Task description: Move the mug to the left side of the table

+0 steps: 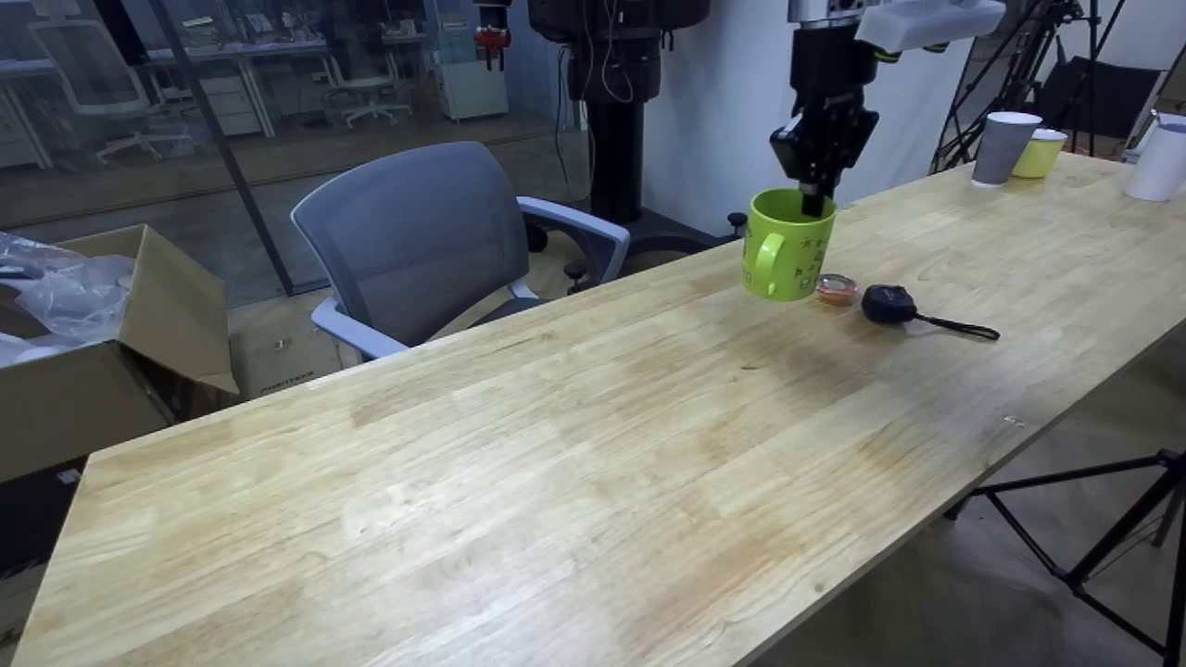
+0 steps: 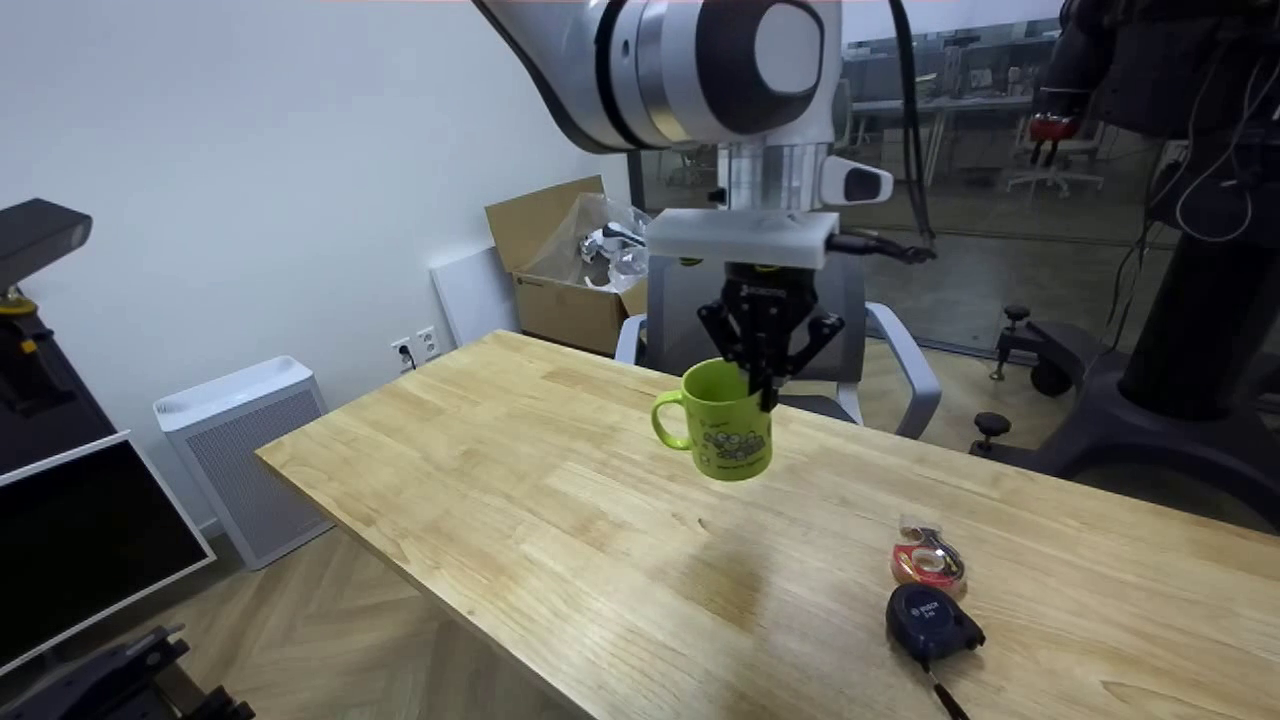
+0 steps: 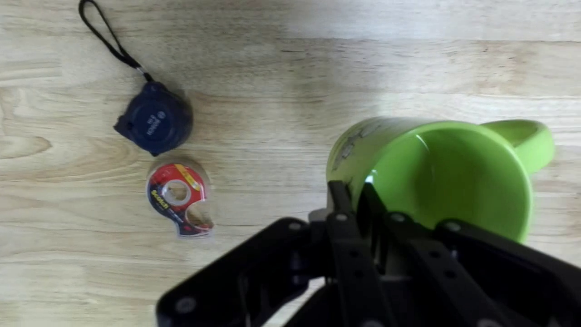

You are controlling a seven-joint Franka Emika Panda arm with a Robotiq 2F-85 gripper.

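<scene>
The lime-green mug [image 1: 783,259] is held above the wooden table [image 1: 463,482], nearly upright; it also shows in the other exterior picture [image 2: 725,435] and in the wrist view [image 3: 458,177]. My gripper [image 1: 817,199] is shut on the mug's rim wall, one finger inside and one outside, as the wrist view shows at the fingertips [image 3: 352,187]. The gripper [image 2: 764,388] points down over the table [image 2: 540,480]. The mug's handle is on the side away from the fingers. A shadow lies on the wood below the mug.
A dark blue tape measure [image 2: 930,622] with a strap and a red tape dispenser [image 2: 928,560] lie on the table near the mug. A grey cup [image 1: 1004,148], a yellow-green cup [image 1: 1040,154] and a white cup [image 1: 1158,159] stand at the far end. A chair [image 1: 417,232] stands by the long edge.
</scene>
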